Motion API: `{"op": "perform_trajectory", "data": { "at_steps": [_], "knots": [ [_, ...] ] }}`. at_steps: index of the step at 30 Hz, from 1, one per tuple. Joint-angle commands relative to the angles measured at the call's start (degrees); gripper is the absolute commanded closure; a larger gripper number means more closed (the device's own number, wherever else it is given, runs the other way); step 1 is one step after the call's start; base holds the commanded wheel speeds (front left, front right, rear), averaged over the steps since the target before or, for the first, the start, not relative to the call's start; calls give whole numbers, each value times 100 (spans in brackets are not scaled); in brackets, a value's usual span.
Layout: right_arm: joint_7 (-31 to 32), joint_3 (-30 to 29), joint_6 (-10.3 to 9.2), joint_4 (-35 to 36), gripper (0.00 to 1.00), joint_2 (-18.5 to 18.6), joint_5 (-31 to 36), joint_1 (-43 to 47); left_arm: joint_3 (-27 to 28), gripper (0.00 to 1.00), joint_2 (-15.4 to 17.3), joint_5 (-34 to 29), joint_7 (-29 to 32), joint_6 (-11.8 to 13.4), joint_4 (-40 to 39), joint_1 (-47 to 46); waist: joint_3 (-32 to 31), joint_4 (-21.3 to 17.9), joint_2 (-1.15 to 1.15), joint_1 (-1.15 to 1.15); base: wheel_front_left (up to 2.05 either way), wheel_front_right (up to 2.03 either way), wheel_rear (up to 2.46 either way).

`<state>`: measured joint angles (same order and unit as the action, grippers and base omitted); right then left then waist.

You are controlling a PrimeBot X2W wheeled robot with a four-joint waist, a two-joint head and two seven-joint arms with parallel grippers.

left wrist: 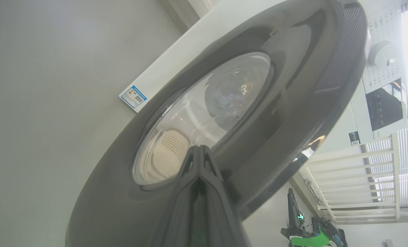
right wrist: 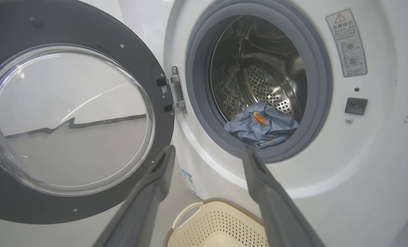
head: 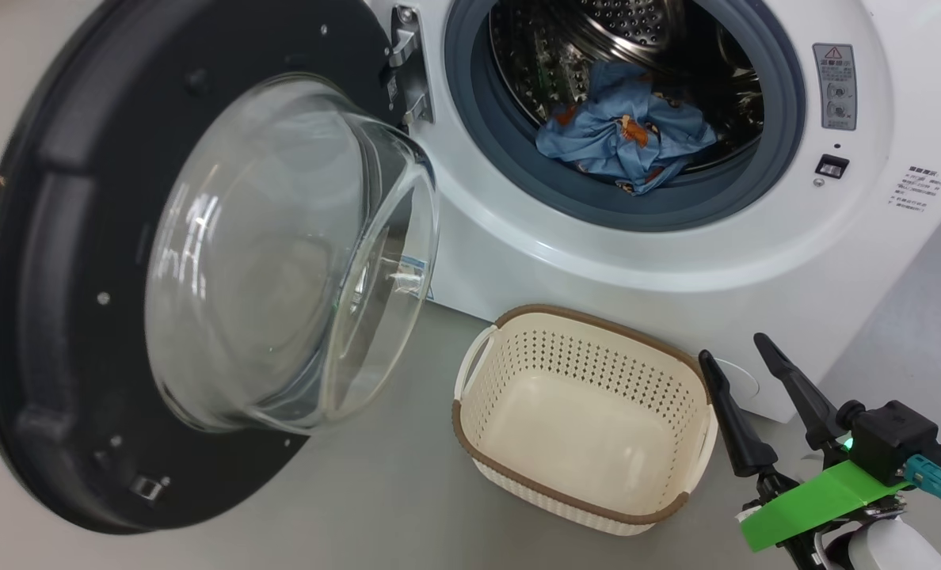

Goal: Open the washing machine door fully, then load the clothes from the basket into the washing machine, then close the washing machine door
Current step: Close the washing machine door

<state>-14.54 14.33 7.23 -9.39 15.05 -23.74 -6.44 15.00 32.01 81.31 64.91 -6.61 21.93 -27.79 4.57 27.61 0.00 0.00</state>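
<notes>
Left gripper, pressed together, faces the washing machine door; right gripper, spread wide, beside basket.

The left claw, tips pressed together, points at the washing machine door.

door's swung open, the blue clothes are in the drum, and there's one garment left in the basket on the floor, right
Not quite. The basket on the floor is empty, as the head view shows. The rest holds: the washing machine door is swung open and the blue clothes lie in the drum.
</notes>
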Motion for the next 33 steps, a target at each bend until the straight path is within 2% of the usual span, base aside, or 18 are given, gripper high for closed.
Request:
{"op": "perform_trajectory", "data": {
  "at_steps": [1, 17, 24, 33],
  "knots": [
    [-46, 30, 25, 125, 0, 42, 28, -6, 88, 100, 207, 125, 153, -66, -327, -26, -52, -22, 0, 0, 0, 0, 0],
    [-46, -107, 25, 167, 0, -62, 57, 122, -479, 100, -94, 602, 890, -87, -1963, 239, -206, -450, 0, 0, 0, 0, 0],
    [-46, -195, 25, 196, 0, -90, 77, 110, -835, 100, -332, 542, 915, -87, -2429, 208, -163, -865, 0, 0, 0, 0, 0],
    [-46, -322, 25, 232, 0, -112, 100, 115, -1163, 100, -652, 367, 669, -87, -2489, 31, -105, -1604, 0, 0, 0, 0, 0]
  ]
}}
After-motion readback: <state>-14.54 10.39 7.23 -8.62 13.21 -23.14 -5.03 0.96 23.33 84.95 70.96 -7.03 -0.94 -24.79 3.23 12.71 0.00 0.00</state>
